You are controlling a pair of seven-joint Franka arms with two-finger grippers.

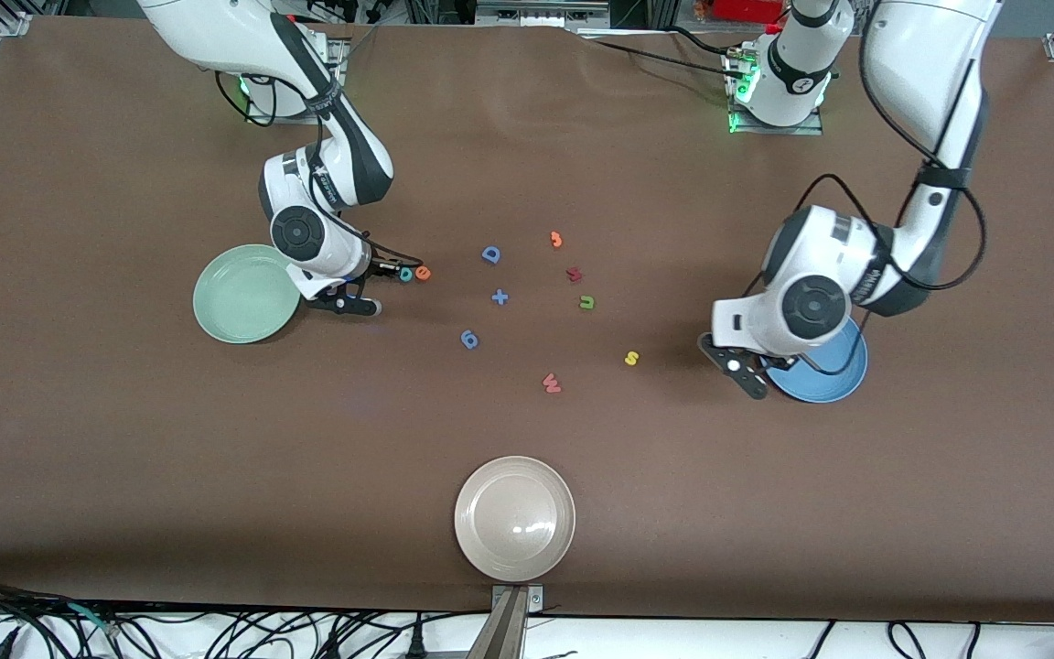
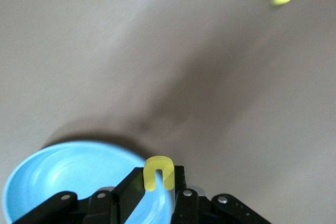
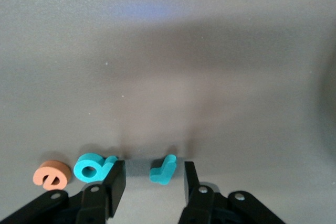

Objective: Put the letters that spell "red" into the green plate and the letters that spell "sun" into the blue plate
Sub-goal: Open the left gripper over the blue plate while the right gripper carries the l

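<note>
Brown table surface, cables along near edge | green plate (image 1: 243, 295) at 9 o'clock | right gripper (image 3: 154, 182) spread astride teal "r" (image 3: 163, 169), teal "d" (image 3: 93, 166) and orange "e" (image 3: 52, 174) beside | olive "n" (image 1: 586, 302), yellow "s" (image 1: 632, 358) centre | left gripper (image 2: 157, 186) pinching yellow "u" (image 2: 158, 171) beside blue plate (image 2: 68, 174), 3 o'clock

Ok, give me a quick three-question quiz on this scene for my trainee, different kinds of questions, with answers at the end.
1. True or false: the left claw holds a yellow letter above the blue plate rim.
2. Which letter sits on the table between the right claw open fingers? A: teal r. B: orange e. C: red w.
3. How many letters lie in the green plate?
Key: 1 false; 2 A; 3 none.
</note>
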